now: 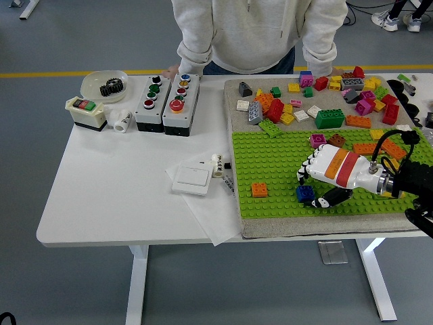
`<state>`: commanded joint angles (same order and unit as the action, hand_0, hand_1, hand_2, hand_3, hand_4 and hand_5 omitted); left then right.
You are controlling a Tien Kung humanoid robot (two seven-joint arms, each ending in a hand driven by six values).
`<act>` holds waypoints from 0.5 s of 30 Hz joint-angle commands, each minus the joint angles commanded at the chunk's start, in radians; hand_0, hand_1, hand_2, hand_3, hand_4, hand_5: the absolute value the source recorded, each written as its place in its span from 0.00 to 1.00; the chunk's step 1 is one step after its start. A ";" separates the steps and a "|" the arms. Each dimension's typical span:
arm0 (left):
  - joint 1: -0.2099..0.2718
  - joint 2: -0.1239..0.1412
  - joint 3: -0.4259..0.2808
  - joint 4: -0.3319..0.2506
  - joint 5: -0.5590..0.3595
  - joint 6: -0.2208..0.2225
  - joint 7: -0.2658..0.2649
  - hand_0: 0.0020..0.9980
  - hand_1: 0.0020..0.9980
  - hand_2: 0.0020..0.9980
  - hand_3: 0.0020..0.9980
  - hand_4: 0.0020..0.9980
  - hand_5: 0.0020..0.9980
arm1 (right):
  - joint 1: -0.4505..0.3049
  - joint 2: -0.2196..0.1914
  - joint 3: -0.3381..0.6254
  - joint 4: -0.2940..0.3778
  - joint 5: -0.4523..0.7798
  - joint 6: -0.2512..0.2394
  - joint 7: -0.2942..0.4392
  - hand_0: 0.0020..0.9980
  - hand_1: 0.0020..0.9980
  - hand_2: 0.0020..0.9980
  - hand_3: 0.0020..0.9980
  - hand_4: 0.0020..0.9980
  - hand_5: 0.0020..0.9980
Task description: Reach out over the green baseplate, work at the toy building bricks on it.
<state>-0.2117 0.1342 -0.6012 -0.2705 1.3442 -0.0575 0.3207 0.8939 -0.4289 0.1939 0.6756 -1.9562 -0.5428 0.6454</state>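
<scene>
The green baseplate (270, 162) lies on a grey mat at the table's right. A small blue brick (304, 194) sits on it near the front, with an orange brick (259, 189) further left. My right hand (311, 191), white with an orange and red band, reaches in from the right. Its fingers (306, 173) curl down over the blue brick and the thumb (331, 198) lies against the brick's right side. A magenta brick (317, 140), a brown brick (336, 141) and an orange one (365, 148) stand at the plate's back right. My left arm is out of sight.
Several loose bricks (318, 95) lie heaped on the mat behind the plate. A person stands at the far side, one hand (172, 70) resting on the table's edge. Button boxes (166, 95), a white switch (191, 179), a paper sheet (216, 210) and a bowl with a gear (105, 84) sit to the left.
</scene>
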 joint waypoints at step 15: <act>0.010 0.000 -0.009 0.001 0.014 -0.004 0.002 0.74 0.74 0.74 0.60 0.66 0.59 | -0.019 -0.041 0.071 0.098 -0.014 0.038 0.000 0.35 0.45 0.51 0.55 0.93 0.51</act>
<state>-0.2018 0.1343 -0.6105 -0.2699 1.3583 -0.0619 0.3225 0.8746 -0.4703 0.2644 0.7740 -1.9699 -0.5045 0.6454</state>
